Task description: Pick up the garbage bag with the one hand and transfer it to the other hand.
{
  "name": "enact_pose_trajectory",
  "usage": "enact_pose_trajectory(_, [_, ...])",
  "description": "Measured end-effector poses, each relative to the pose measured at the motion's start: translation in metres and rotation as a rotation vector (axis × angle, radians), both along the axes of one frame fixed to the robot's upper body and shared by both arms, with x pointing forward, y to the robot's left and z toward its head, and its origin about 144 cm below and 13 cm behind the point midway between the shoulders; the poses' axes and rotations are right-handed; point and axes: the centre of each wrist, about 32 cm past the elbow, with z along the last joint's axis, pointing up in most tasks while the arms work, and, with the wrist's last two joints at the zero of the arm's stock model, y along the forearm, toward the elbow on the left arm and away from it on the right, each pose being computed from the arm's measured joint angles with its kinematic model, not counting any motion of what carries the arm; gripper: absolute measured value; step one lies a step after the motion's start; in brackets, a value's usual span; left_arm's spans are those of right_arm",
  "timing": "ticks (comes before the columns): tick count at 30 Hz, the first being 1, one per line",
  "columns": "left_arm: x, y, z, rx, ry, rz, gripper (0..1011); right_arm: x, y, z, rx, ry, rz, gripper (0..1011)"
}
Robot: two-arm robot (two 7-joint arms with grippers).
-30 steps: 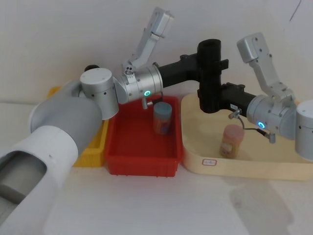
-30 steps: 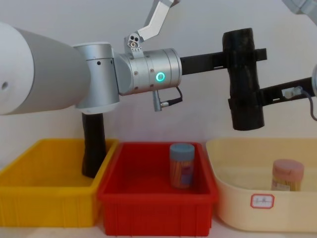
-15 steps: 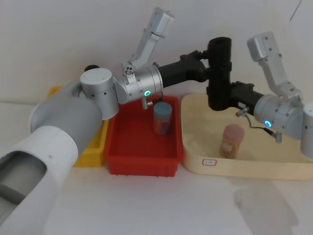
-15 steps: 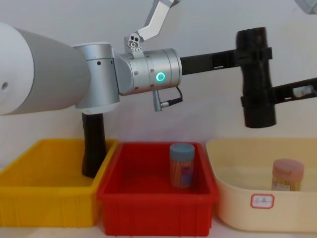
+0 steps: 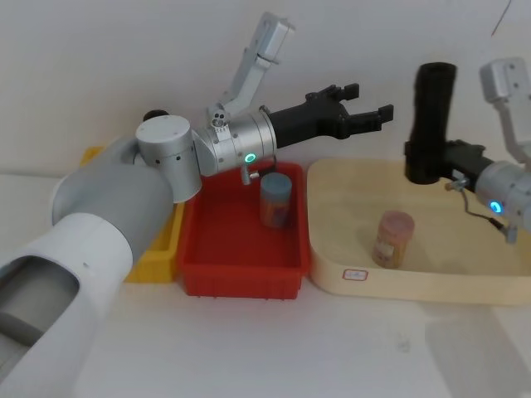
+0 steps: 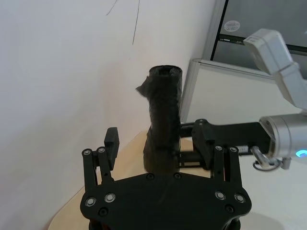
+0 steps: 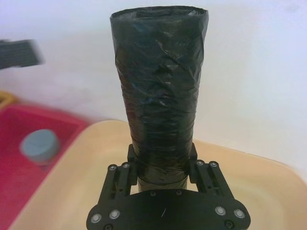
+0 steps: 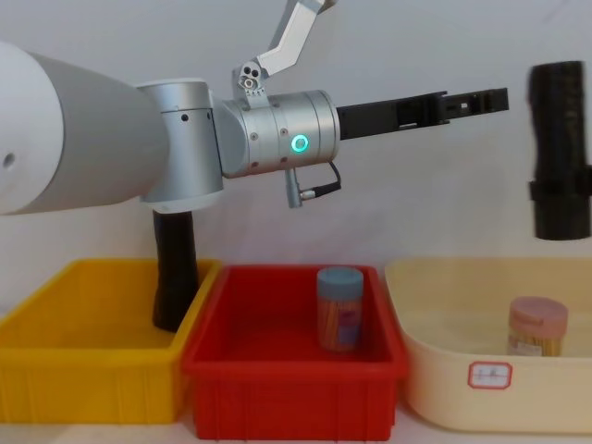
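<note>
We grip the light, crinkly garbage bag [image 5: 431,124] low in our right tool [image 7: 162,178], left tool [image 5: 358,116] spread empty beside it.

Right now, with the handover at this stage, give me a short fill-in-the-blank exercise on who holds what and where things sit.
1. The garbage bag is held by the ____ gripper.
2. The left gripper has its fingers ____.
3. The blue-lidded jar stands in the ____ bin.
4. The pink-lidded jar stands in the ____ tray.

Missing words: right; open; red; cream
</note>
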Motion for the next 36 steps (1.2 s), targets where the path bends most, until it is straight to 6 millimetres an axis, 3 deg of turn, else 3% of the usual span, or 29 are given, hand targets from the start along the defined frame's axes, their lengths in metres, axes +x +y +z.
enact_pose_trajectory(5, [0.000,0.000,0.000,0.000,0.000,0.000,1001,0.002,-0.015,-0.003,0.018,0.012,-0.061,658])
enact_pose_trajectory(8, [0.000,0.000,0.000,0.000,0.000,0.000,1001,0.004,-0.025,-0.005,0.029,0.019,-0.097,770])
enact_pose_trajectory(17, [0.000,0.000,0.000,0.000,0.000,0.000,1001,0.005,-0.038,-0.007,0.045,0.029,-0.146,998])
enact_pose_trajectory(36, [0.000,0.000,0.000,0.000,0.000,0.000,1001,0.006,-0.049,-0.010,0.058,0.037,-0.188,1000])
